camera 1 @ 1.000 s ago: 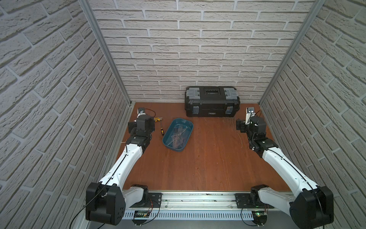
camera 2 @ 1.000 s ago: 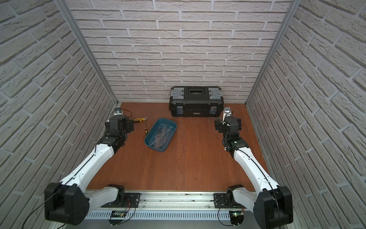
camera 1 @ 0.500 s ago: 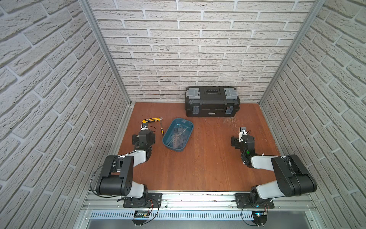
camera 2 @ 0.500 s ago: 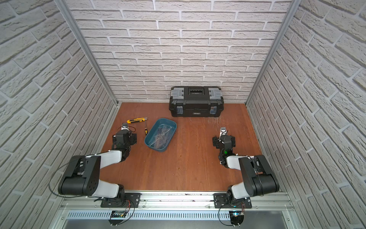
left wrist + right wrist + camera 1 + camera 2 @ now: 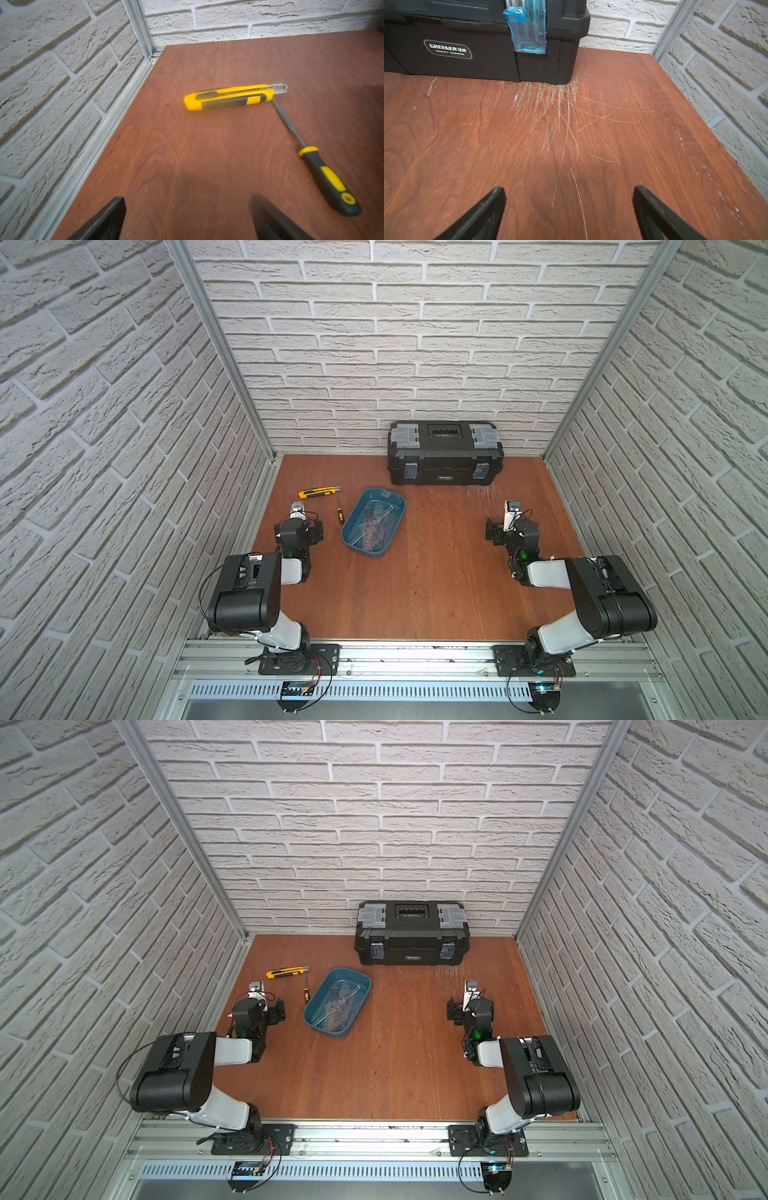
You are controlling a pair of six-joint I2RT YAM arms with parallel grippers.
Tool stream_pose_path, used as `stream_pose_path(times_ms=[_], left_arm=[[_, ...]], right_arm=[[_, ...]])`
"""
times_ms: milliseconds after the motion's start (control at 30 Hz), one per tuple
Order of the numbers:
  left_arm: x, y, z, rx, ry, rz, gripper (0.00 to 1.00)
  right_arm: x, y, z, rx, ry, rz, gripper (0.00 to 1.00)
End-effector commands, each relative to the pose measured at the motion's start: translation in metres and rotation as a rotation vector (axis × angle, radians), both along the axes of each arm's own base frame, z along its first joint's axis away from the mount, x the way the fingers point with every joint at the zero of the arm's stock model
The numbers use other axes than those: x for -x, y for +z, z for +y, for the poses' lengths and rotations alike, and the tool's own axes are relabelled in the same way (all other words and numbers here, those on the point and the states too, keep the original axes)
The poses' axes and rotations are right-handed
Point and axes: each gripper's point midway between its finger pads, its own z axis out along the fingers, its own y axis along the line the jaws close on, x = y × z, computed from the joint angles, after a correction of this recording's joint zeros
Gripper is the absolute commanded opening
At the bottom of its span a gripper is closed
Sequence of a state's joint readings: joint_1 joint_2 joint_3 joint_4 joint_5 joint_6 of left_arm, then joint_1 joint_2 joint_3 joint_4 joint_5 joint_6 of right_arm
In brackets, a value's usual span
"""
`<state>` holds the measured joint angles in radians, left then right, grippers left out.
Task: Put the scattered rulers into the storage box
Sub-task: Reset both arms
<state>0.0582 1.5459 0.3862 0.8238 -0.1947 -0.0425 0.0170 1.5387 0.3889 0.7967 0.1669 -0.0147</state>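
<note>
The teal storage box (image 5: 362, 551) (image 5: 328, 1032) sits left of centre on the wooden table. Several transparent rulers (image 5: 374, 524) (image 5: 338, 1006) lie inside it, and I see none on the table outside the box. My left gripper (image 5: 299, 529) (image 5: 187, 199) hovers low to the box's left, open, with only bare wood between its fingers. Over the right side of the table my right gripper (image 5: 512, 531) (image 5: 569, 189) is also open and holds nothing, above scratched wood. Both arms are folded back toward the front rail.
A black toolbox (image 5: 444, 456) (image 5: 467, 41) stands against the back wall. A yellow utility knife (image 5: 318, 492) (image 5: 228, 97) and a yellow-black screwdriver (image 5: 339, 512) (image 5: 324, 174) lie between the left gripper and the box. Brick walls close three sides.
Both arms folded back from their stretched-out pose, bringing the grippers nearer and lower. They have moved only slightly over the last half second. Both grippers stayed open.
</note>
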Motion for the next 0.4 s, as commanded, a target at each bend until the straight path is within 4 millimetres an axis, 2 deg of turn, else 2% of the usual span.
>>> stream_pose_path(times_ms=[0,367], left_arm=[[-0.0044,0.0096,-0.0028,0.008,-0.017,-0.052,0.98],[-0.0047,0.0104,-0.0034,0.008,-0.020,-0.057,0.98]], right_arm=[[-0.0067,0.0193,0.0023,-0.017,0.012,-0.068,0.99],[-0.0071,0.0189,0.0019,-0.018,0.014,-0.067,0.99]])
